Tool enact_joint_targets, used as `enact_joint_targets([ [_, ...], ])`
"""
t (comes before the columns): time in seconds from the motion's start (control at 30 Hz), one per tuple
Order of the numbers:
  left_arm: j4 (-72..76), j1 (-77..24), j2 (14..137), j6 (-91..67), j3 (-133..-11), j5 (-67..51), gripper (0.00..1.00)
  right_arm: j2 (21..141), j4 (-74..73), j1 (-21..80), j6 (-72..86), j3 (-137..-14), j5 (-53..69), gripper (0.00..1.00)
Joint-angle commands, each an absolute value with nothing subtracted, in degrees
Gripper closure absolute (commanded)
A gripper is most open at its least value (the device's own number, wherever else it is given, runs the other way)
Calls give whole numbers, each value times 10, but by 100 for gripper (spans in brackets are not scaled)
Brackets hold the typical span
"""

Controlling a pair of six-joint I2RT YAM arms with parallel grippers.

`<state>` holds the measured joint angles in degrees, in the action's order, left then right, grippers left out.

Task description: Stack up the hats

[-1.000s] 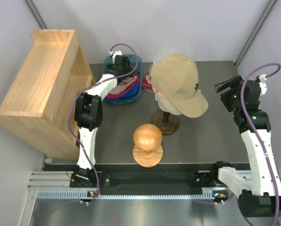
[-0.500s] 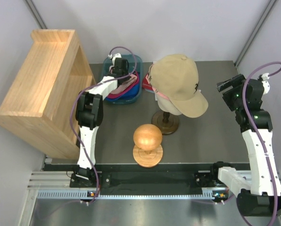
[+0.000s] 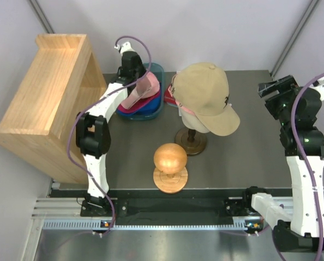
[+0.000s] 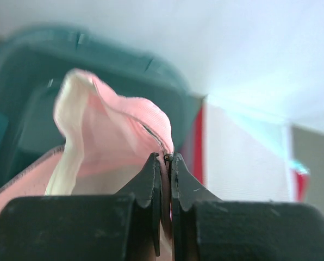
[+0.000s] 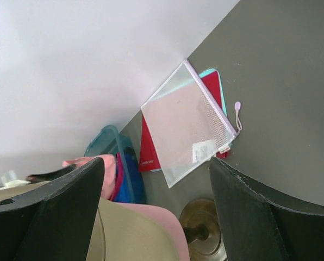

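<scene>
My left gripper (image 4: 166, 159) is shut on the edge of a light pink hat (image 4: 113, 136), which hangs lifted above the teal bin (image 4: 20, 70). From above, the left gripper (image 3: 136, 80) holds this pink hat (image 3: 144, 87) over a royal blue hat (image 3: 147, 108) and a magenta hat (image 3: 128, 110) lying in the bin. A tan hat (image 3: 205, 95) sits on the stand at centre, with a pink brim (image 5: 164, 217) showing under the tan hat (image 5: 129, 239). My right gripper (image 3: 265, 90) hovers open at the right, holding nothing, and the right gripper (image 5: 156, 212) points nearly level to the left.
A wooden ball (image 3: 170, 157) on a stand is near the front centre. A wooden shelf (image 3: 48, 98) fills the left side. A mesh pouch (image 5: 186, 125) lies on a red folder (image 5: 147, 149) behind the stand's round base (image 3: 190, 141).
My left gripper closed on the pink hat in the bin and lifted it up and back. My right arm rose slightly toward the right.
</scene>
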<state>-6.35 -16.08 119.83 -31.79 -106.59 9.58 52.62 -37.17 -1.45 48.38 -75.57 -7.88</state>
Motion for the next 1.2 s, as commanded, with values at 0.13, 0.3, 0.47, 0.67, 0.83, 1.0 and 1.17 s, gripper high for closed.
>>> enact_joint_targets([
  [0.13, 49, -160, 1087, -331, -1118, 65, 100, 504, -339, -22, 479, -781, -66, 23],
  [0.3, 78, -163, 1066, -337, -1159, 66, 100, 497, -336, -22, 483, -780, -62, 23],
  [0.47, 130, -170, 1038, -348, -1167, 67, 100, 483, -329, -22, 488, -780, -58, 23],
  [0.67, 240, -186, 1026, -327, -1197, 43, 100, 474, -312, -22, 525, -781, -33, 22],
  [0.83, 314, -221, 1027, -282, -1246, 27, 100, 467, -296, -22, 574, -783, -3, 22],
  [1.0, 337, -260, 1013, -234, -1277, 33, 100, 458, -251, -22, 641, -787, 47, 22],
  [1.17, 366, -306, 1003, -187, -1309, 23, 100, 460, -215, -22, 685, -806, 90, 22],
])
